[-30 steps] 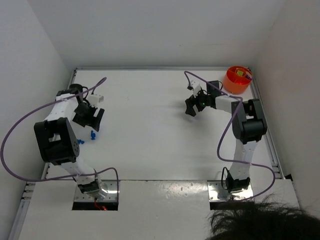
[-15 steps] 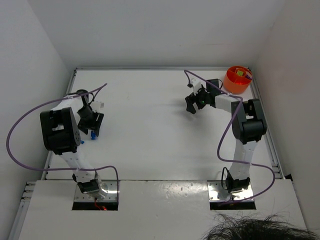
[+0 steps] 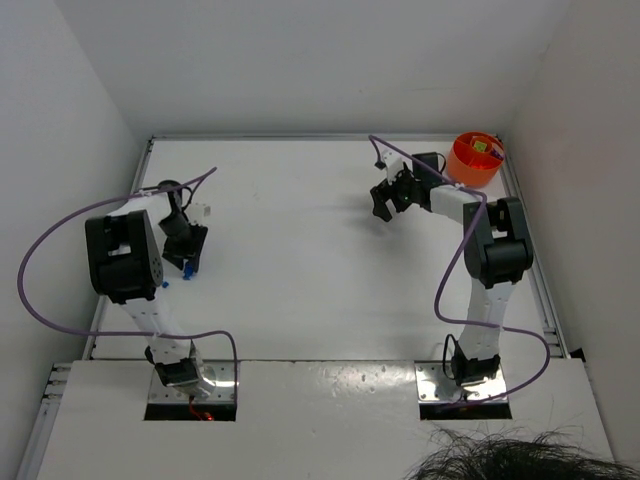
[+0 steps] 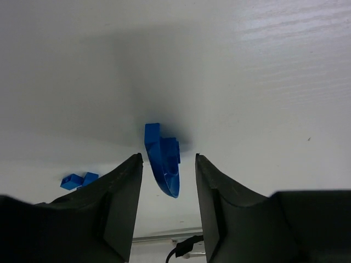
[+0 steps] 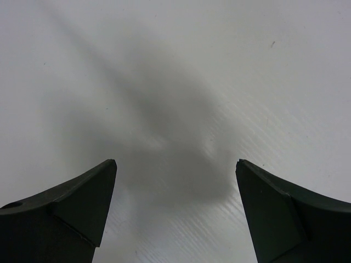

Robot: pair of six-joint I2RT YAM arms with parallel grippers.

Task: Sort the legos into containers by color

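A curved blue lego (image 4: 163, 159) lies on the white table between the open fingers of my left gripper (image 4: 168, 156), with a gap on each side. In the top view this gripper (image 3: 186, 256) points down at the table's left side, with the blue lego (image 3: 187, 268) at its tips. Two more small blue legos (image 4: 77, 180) lie close by to the left; they also show in the top view (image 3: 165, 283). My right gripper (image 3: 384, 206) is open and empty over bare table (image 5: 175, 161). The round orange tub (image 3: 473, 158) stands at the far right corner with small pieces inside.
White walls close in the table on the left, back and right. A metal rail (image 3: 534, 270) runs along the right edge. Purple cables (image 3: 40, 250) loop off both arms. A person's dark hair (image 3: 520, 462) shows at the bottom right.
My left arm swung in and brought its gripper down around the blue lego. My right gripper drifted slightly toward the back, staying open.
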